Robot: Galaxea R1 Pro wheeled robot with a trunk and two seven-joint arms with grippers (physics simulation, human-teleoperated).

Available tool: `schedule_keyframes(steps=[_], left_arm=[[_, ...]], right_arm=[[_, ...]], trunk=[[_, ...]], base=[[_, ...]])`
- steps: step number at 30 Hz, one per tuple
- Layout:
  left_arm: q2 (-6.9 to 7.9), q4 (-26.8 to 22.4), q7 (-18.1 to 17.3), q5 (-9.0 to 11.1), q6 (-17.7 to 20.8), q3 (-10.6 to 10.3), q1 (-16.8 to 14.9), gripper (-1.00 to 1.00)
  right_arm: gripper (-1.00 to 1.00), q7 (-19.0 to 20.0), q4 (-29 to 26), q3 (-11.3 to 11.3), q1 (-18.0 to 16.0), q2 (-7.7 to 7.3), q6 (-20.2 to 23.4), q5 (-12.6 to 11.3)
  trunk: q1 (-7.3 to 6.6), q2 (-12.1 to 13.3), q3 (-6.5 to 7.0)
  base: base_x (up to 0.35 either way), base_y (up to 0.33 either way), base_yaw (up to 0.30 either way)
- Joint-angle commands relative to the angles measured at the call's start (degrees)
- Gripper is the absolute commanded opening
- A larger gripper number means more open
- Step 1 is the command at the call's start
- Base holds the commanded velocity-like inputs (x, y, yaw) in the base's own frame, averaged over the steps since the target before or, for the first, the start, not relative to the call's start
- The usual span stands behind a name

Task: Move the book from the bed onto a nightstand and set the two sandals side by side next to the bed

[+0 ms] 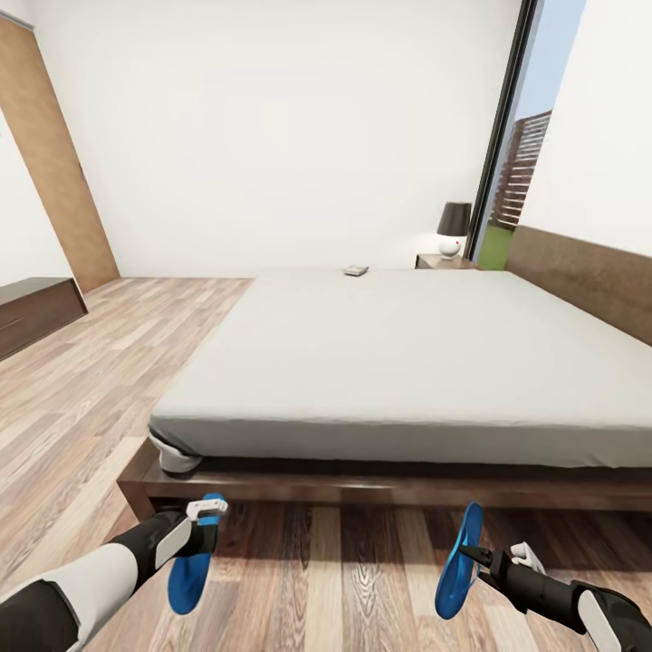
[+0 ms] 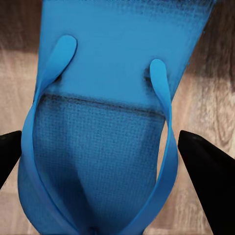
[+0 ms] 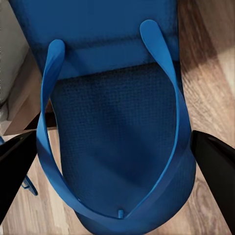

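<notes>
Each of my grippers carries one bright blue sandal above the wood floor at the foot of the bed (image 1: 407, 362). The left gripper (image 1: 206, 523) is shut on the left sandal (image 1: 190, 572), whose sole and Y-strap (image 2: 103, 147) hang between the dark fingers (image 2: 208, 181). At the lower right, the right gripper (image 1: 474, 551) is shut on the other sandal (image 1: 458, 563), its sole (image 3: 117, 137) seen between the black fingers (image 3: 215, 171). The book (image 1: 355, 270) lies on the mattress's far edge. A nightstand (image 1: 442, 262) stands beyond the bed by the window.
A black-shaded lamp (image 1: 453, 226) with a white base sits on the nightstand. The bed's dark wooden frame (image 1: 272, 489) runs across just ahead of both arms. A long low dark bench (image 1: 36, 312) and a brown door (image 1: 50, 154) are at the left. Wood floor (image 1: 100, 380) stretches along the bed's left side.
</notes>
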Motion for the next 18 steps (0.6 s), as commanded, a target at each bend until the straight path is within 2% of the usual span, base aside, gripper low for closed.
schedule_keyframes(steps=[1,8,18], left_arm=[[0.13,-0.2,0.5,0.5,0.2,-0.4,0.0,-1.00],[0.25,-0.2,1.4,0.5,0.0,-0.4,-0.1,-1.00],[0.14,-0.2,1.8,0.5,0.1,-0.4,-0.1,-1.00]], right_arm=[[-1.00,0.1,0.0,-0.2,0.0,0.01,0.3,0.0],[-1.00,0.1,0.0,-0.2,0.0,-0.03,0.3,0.0],[-1.00,0.1,0.0,-0.2,0.0,-0.36,0.3,0.0]], trunk=[[-0.01,0.0,-0.05],[-0.01,0.0,-0.05],[2.18,-4.0,-1.85]], base=[[0.000,0.000,0.000],[0.000,0.000,0.000],[0.000,0.000,0.000]])
